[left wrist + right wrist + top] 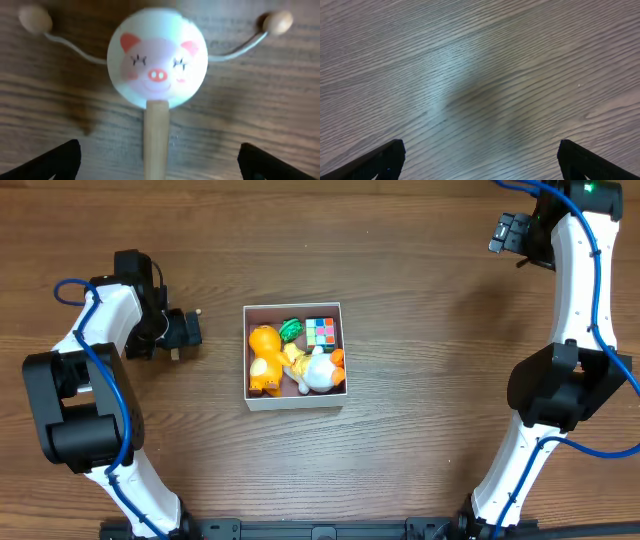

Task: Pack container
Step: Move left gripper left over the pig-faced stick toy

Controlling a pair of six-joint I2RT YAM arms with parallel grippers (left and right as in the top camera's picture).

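The container (295,402), a square white-walled box, sits at the table's middle. It holds an orange figure (264,358), a green toy (291,329), a colour cube (321,332) and a white and yellow toy (315,370). My left gripper (185,330) is open to the left of the box. In the left wrist view the open gripper (159,145) has the wooden handle of a pig-face rattle drum (157,62) lying between its fingers on the table, not gripped. My right gripper (507,232) is open and empty at the far right, over bare wood (481,142).
The drum has two wooden beads on strings, one on the left (35,19) and one on the right (278,22). One bead (199,311) shows beside the left gripper from overhead. The drum itself is hidden under the gripper there.
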